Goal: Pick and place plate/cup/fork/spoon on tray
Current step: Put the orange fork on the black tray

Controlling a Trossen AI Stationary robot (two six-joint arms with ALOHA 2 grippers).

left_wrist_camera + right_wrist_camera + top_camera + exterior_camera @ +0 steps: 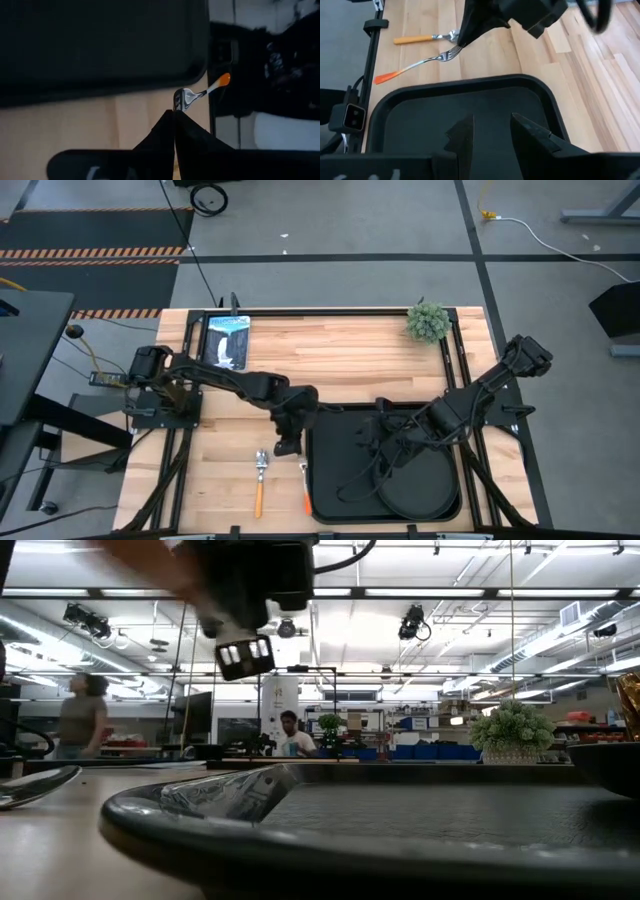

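Note:
The black tray (335,480) lies at the table's near right, with the round black plate (430,490) on its right part. The fork (420,62), red-orange handled, is held in the air just left of the tray. The spoon (420,38) lies farther left, parallel to it, and also shows in the low view (35,785). My left gripper (174,114) is shut at the fork's tine end. My right gripper (492,132) is open and empty over the tray's far middle. The cup shows only as an amber sliver (630,705). My left gripper meets the fork at the tips of its tines (181,102), which stick out from the very ends of the shut fingers. The fingers come from above, slanting down from the table's far left. The fork's handle (385,76) hangs in the air, off the table.
A small green plant (428,320) stands at the far right. A flat printed card or screen (226,340) lies at the far left. Bare wood lies between them and left of the spoon. People show in the room beyond the table.

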